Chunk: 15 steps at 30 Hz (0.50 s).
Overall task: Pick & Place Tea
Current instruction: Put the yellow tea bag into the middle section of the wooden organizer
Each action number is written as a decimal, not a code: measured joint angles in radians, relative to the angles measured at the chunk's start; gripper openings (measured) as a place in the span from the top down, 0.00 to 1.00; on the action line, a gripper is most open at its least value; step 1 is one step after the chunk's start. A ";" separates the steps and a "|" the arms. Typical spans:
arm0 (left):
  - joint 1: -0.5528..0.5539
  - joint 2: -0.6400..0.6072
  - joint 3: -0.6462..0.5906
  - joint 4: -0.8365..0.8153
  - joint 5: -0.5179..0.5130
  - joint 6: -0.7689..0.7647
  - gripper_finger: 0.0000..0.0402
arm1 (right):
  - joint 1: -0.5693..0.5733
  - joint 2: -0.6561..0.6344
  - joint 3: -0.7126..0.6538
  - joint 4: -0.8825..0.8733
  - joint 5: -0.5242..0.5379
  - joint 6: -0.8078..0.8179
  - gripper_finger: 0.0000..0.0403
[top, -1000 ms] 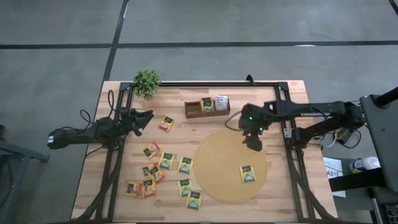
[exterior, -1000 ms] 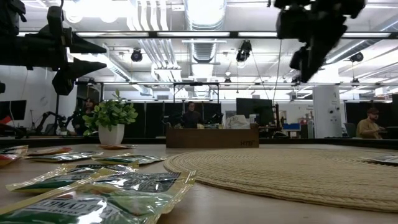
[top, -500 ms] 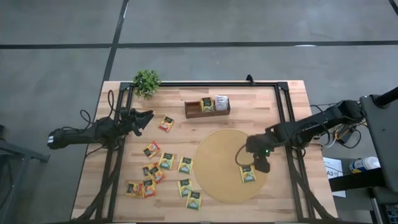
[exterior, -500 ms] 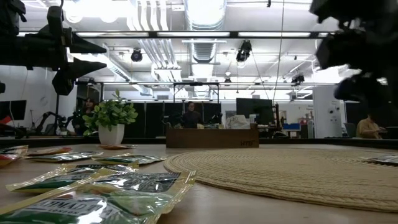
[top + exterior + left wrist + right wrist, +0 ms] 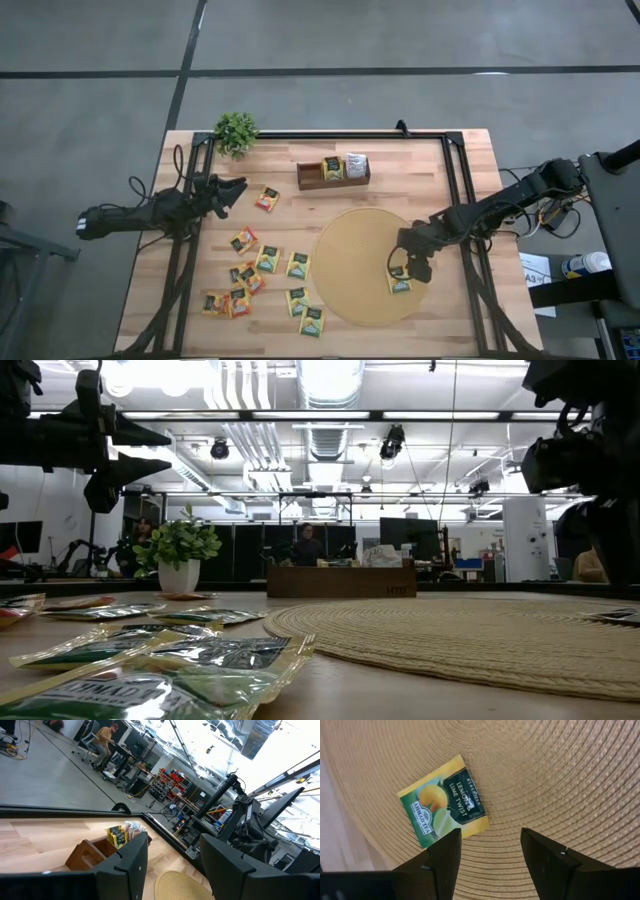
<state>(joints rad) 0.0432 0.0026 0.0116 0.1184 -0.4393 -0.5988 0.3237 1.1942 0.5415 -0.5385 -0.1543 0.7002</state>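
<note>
A wooden table (image 5: 450,160) seen from above holds a large round woven mat (image 5: 355,265) on its right half, a small wooden tray (image 5: 312,176) toward the far side with a couple of sachets standing in it, and a potted plant (image 5: 236,131) at the far left corner. The right gripper (image 5: 404,268) hangs low over the near right part of the mat, directly above a single yellow-green tea sachet (image 5: 443,802) that lies flat on the weave. In the right wrist view its two dark fingers (image 5: 442,854) stand spread apart with nothing between them, and the sachet sits just ahead of the gap, label up and turned at an angle. That spacing looks chosen so the fingers can come down on either side of the flat packet; because it lies flush on the mat, they will probably need to press into the weave to catch an edge. About a dozen more sachets (image 5: 268,258), yellow-green and orange-red, lie scattered on the bare wood to the left of the mat, some overlapping. The left gripper (image 5: 234,190) waits over the far left side of the table, near the plant, its fingers also parted and empty in the left wrist view, kept well apart from the working arm.
</note>
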 joint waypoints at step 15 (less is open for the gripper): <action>0.000 0.000 0.000 0.000 0.000 0.000 0.57 | 0.000 0.001 -0.076 0.124 -0.013 0.038 0.50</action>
<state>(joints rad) 0.0430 0.0029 0.0116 0.1184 -0.4393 -0.5987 0.3233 1.1950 0.4653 -0.4141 -0.1673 0.7378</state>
